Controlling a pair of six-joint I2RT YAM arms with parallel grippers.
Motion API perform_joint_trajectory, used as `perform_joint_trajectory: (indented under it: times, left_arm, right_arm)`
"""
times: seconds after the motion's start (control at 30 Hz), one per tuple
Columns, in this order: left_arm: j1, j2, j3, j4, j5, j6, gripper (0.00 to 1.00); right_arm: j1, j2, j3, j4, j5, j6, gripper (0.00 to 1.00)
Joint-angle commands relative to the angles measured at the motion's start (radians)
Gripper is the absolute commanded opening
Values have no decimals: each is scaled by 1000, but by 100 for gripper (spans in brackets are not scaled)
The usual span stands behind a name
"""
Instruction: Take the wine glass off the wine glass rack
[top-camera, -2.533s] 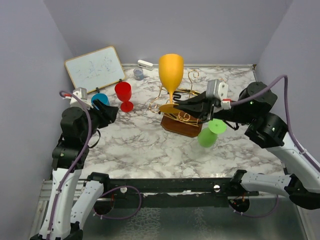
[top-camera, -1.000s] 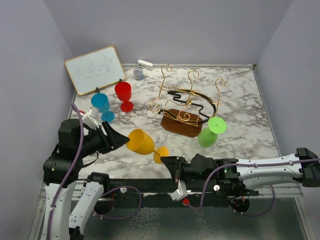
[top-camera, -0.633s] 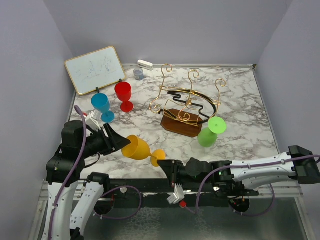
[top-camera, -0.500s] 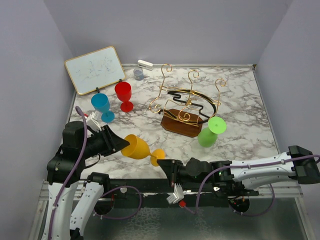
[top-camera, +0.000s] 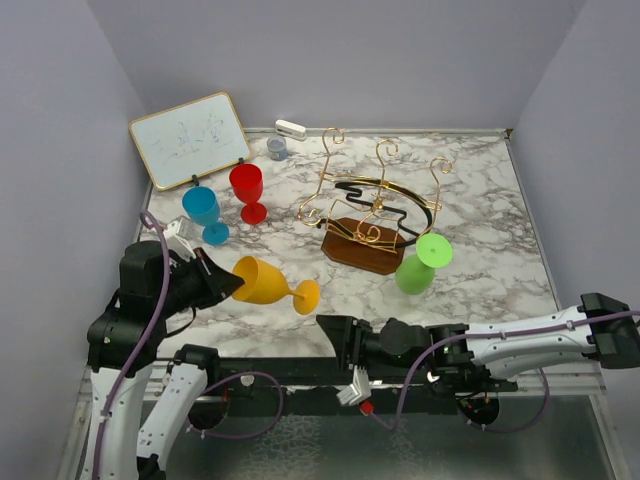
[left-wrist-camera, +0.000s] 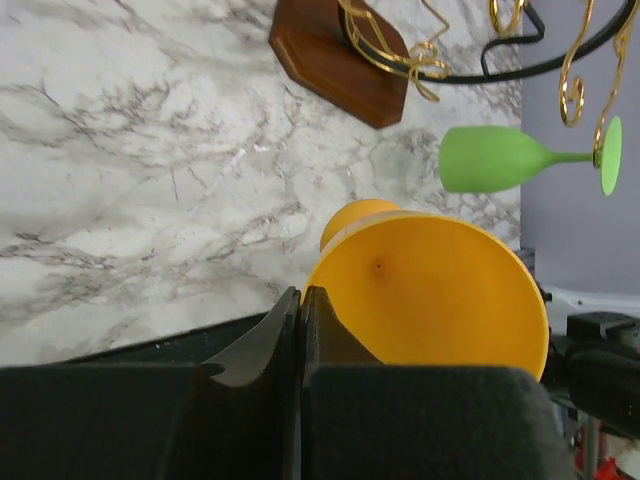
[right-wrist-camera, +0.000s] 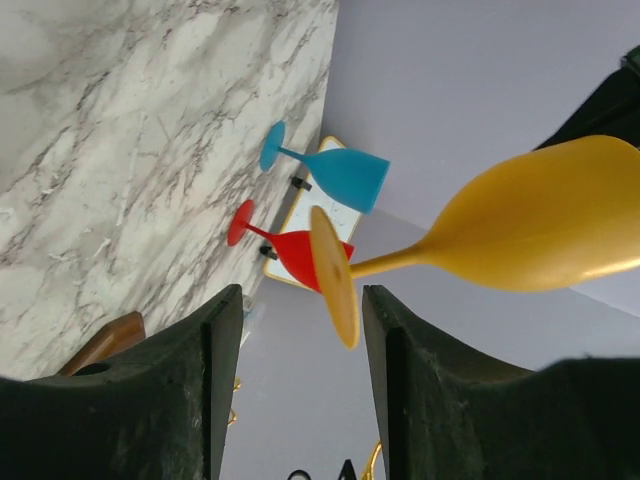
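The left claw (top-camera: 222, 283) is clenched on the rim of the yellow wine glass (top-camera: 262, 281), its fingers (left-wrist-camera: 285, 330) pinched together on the bowl's edge at the bottom of the left wrist view. The glass lies on its side above the bench (top-camera: 480, 200), in the lower left of the top view, its foot pointing right. It is off the wine glass rack (top-camera: 372, 215) and well apart from it.

The right claw (top-camera: 335, 335), at the bottom centre, is released. Its jaws stand wide apart, with the glass's foot just ahead of them and untouched.

The rack stands at centre. A green glass (top-camera: 415, 268) hangs upside down at its right side. A blue glass (top-camera: 201, 208) and a red glass (top-camera: 246, 187) stand upright at the upper left, before a whiteboard (top-camera: 190, 137).
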Motion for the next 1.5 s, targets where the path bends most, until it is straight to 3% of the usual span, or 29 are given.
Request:
perform_joint_trajectory:
  times: [0.0,0.17,0.4,0.7,1.03,1.3,1.47]
  left_arm:
    - [-4,44,108,20,-195,25,0]
    - [-4,180,177,44,-412,119,0]
    - [-4,423,115,188,-653,207,0]
    - [14,607,48,365,-854,260,0]
    - [104,688,17,464,-789,278,0]
    - [118,698,4,430,-696,265,12]
    - [118,650,-8,402,-652,257,31]
  right_arm:
    - [18,-43,-49,-7,47,83,52]
    - [34,-61,-45,-77,79,157,51]
    - [46,-67,-3,-142,119,220,50]
    - [52,-98,23,-182,150,281,49]
    - [53,-112,3,-179,168,299,49]
    - [53,-117,-1,-178,179,309,49]
    - [53,-105,-3,-169,179,322,49]
